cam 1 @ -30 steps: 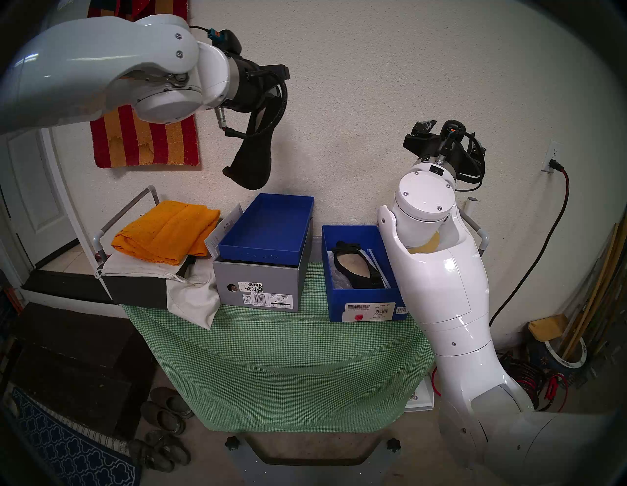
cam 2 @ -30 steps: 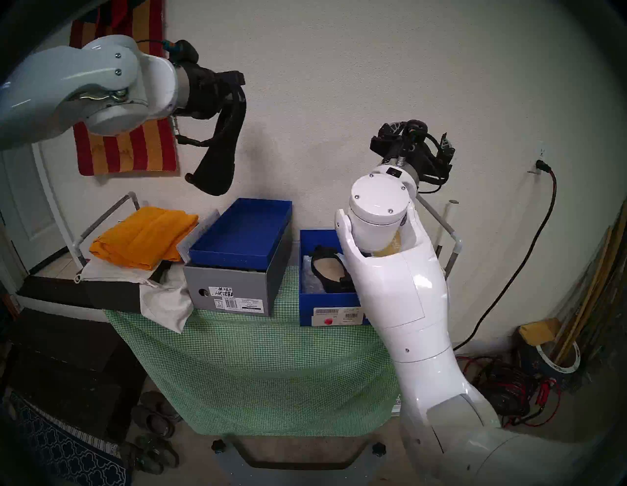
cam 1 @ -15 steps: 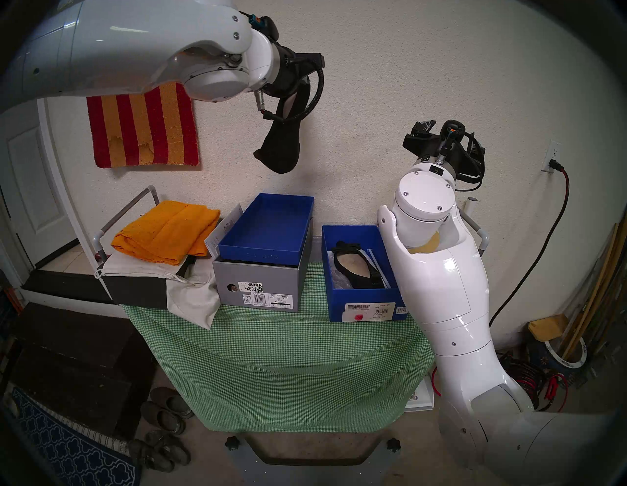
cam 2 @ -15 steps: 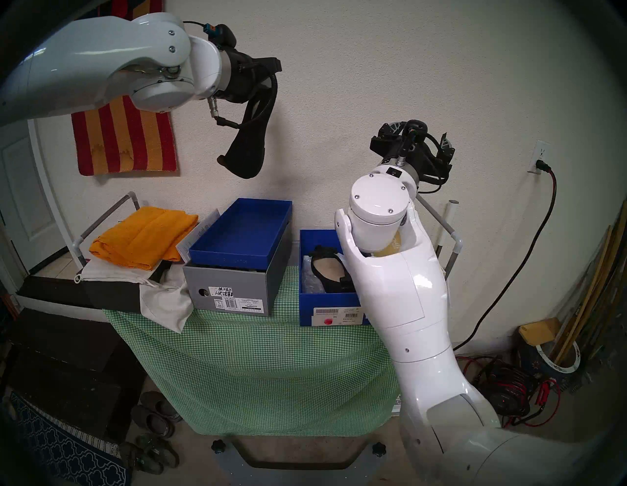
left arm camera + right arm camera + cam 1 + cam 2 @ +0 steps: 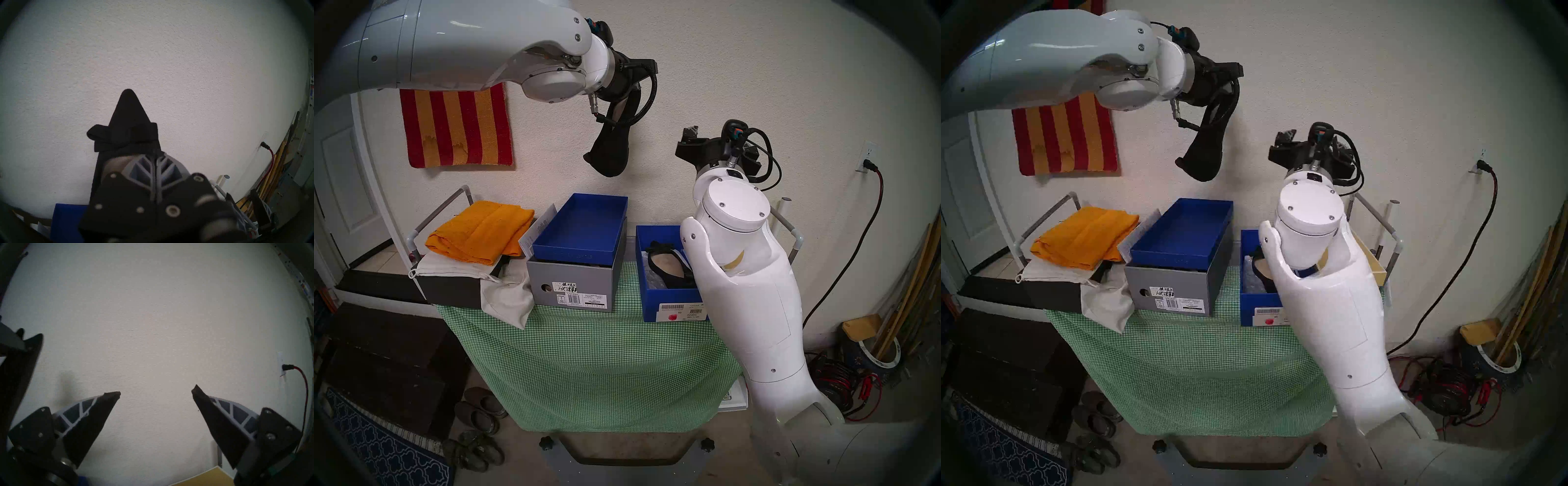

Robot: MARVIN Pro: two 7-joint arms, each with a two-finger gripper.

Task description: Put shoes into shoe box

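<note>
My left gripper (image 5: 155, 152) is shut on the rim of one black shoe (image 5: 608, 152), which hangs in the air above the gap between the blue lid (image 5: 582, 230) and the shoe box (image 5: 670, 297). The royal-blue shoe box stands open on the table's right side, and the other black shoe (image 5: 667, 268) lies inside it. In the right head view my right forearm hides most of the shoe box (image 5: 1258, 300). My right gripper (image 5: 156, 392) is open and empty, raised behind the box and facing the wall.
The blue lid rests upturned on a grey VIONIC box (image 5: 572, 286). An orange towel (image 5: 480, 230) and a white cloth bag (image 5: 507, 298) lie on a black box at the left. A tan box (image 5: 1373, 263) stands behind my right arm. Worn slip-ons (image 5: 477, 414) sit on the floor.
My left arm has carried the hanging shoe to the right and a little higher. My right arm has swung left, covering more of the shoe box.
</note>
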